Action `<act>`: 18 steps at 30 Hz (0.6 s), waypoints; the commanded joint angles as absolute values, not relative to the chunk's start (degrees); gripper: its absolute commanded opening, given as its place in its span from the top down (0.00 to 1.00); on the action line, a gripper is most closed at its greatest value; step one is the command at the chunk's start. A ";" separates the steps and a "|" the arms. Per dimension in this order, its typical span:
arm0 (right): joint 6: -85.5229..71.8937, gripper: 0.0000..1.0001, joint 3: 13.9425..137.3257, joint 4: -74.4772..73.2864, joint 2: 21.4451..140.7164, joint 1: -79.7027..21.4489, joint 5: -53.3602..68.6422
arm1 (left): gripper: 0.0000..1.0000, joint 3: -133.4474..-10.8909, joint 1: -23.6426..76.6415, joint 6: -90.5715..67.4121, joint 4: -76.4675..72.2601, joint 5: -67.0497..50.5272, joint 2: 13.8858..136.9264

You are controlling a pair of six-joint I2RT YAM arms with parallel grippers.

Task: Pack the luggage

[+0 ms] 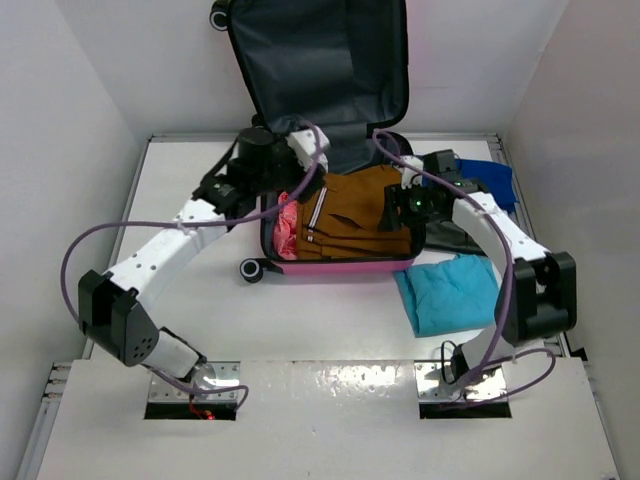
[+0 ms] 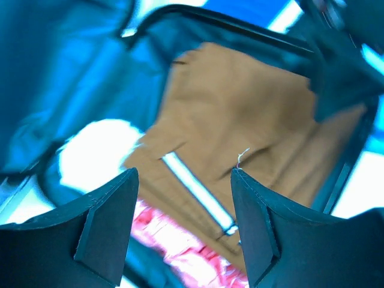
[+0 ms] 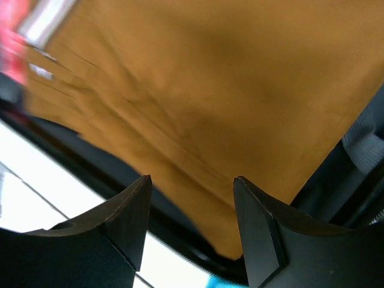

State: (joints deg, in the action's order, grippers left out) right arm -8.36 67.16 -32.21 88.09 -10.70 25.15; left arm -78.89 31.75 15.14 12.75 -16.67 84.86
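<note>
On the white table (image 1: 190,300), toward its left side, the left arm reaches in over the left edge of the luggage. The left gripper (image 2: 183,174) hangs released above the contents, its two dark fingers (image 2: 108,222) spread with nothing between them.

At the middle back lies the small hot-pink hard-shell suitcase (image 1: 340,266), open. Its lid, lined in dark grey fabric (image 1: 320,60), stands propped against the back wall, and one black wheel (image 1: 250,270) shows at the near left corner. Within the lower shell, a crumpled red-pink garment (image 1: 286,228) sits along the left wall. Beside it, a folded mustard-brown garment with white stripes (image 1: 355,215) fills the middle and right of the shell.

Over the right edge of the shell, the right gripper (image 3: 192,180) hovers just above the brown cloth, fingers parted and grasping nothing.

Outside the suitcase, on its right, three pieces rest on the table: a dark grey garment (image 1: 455,238) against the shell, a deep blue garment (image 1: 492,180) behind it, and a folded turquoise garment (image 1: 450,292) nearer the arm bases.
</note>
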 commanded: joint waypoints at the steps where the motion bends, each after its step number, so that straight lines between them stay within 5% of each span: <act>1: -2.74 0.43 68.55 -35.92 92.45 -11.69 19.87 | 0.32 -79.54 27.61 7.66 12.30 -12.84 83.14; 4: -1.40 0.34 68.39 -38.94 94.75 -9.60 19.07 | 0.31 -79.54 24.09 4.05 12.83 -12.83 82.62; 9: -3.61 0.17 63.82 -33.48 81.31 -0.73 24.87 | 0.24 -78.13 21.62 0.88 12.83 -10.90 80.86; 18: 4.49 0.09 49.32 -44.63 65.75 8.70 16.26 | 0.22 -76.90 20.48 -0.17 12.83 -6.06 80.86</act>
State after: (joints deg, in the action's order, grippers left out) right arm 2.24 55.31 -38.11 65.93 8.05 19.94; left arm -77.03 21.21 1.72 14.09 -8.16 83.00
